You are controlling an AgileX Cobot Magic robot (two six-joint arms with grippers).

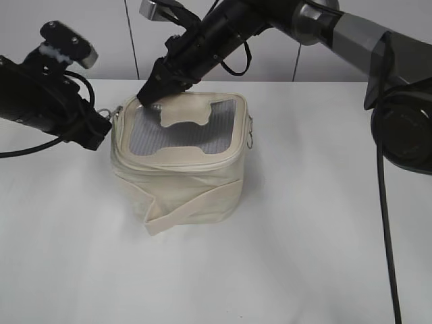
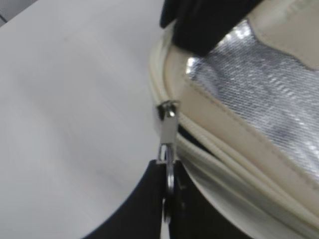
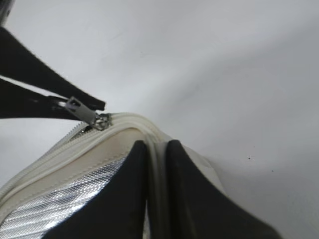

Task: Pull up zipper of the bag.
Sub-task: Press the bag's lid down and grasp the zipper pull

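Observation:
A cream bag (image 1: 177,172) with a silver mesh lid stands mid-table. Its metal zipper pull (image 2: 168,133) sits at the lid's far left corner and also shows in the right wrist view (image 3: 84,113). My left gripper (image 1: 101,131) is shut on the pull's ring (image 2: 170,179), left of the bag. My right gripper (image 1: 150,93) is shut on the bag's rim (image 3: 156,169) at the back left corner, pinching the edge piping between its fingers. A dark gap shows under the zipper track below the pull in the left wrist view.
The white table (image 1: 304,256) surrounds the bag. A loose cream strap (image 1: 192,206) wraps the bag's front. A metal ring (image 1: 250,133) hangs on the bag's right side. A wall stands behind the table.

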